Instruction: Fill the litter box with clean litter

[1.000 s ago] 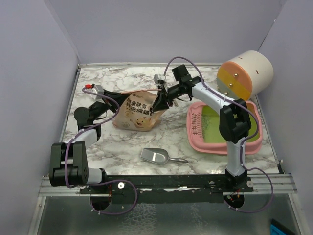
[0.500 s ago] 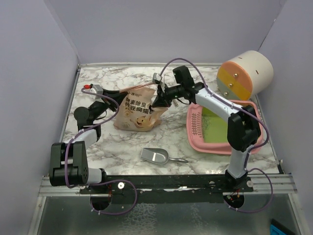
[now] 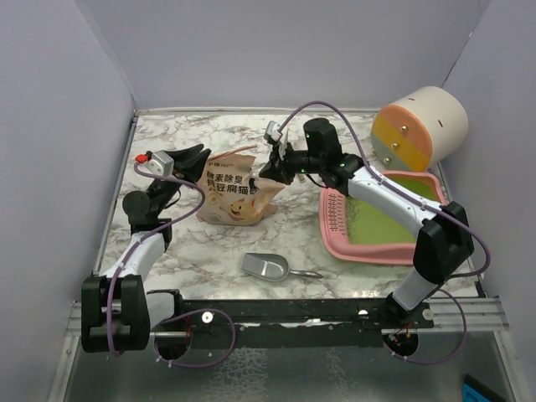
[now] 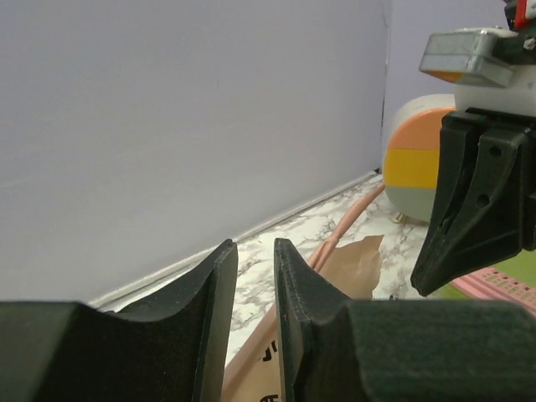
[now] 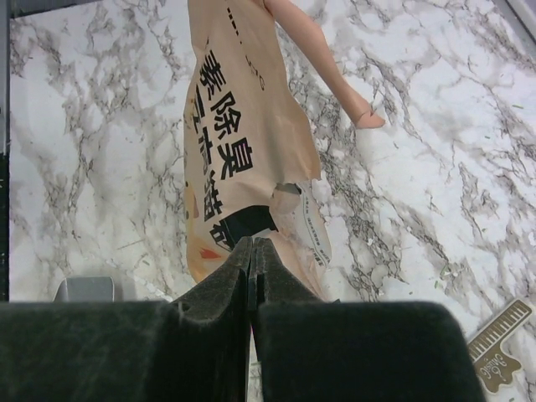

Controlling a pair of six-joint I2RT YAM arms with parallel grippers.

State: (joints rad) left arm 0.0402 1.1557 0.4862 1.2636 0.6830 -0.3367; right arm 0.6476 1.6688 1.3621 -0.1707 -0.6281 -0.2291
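Right gripper (image 5: 253,244) closed, pinching bag (image 5: 243,142) corner near worktop (image 3: 193,243) rear centre. Left gripper (image 4: 255,251) jaws slightly parted, empty, left of bag.

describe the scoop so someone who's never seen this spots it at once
Look at the marble table, along its near edge by the arm bases. Between the tan bag and that edge, left of the pink litter box, lies the scoop. It is the only grey metal thing, with a thin handle pointing right.
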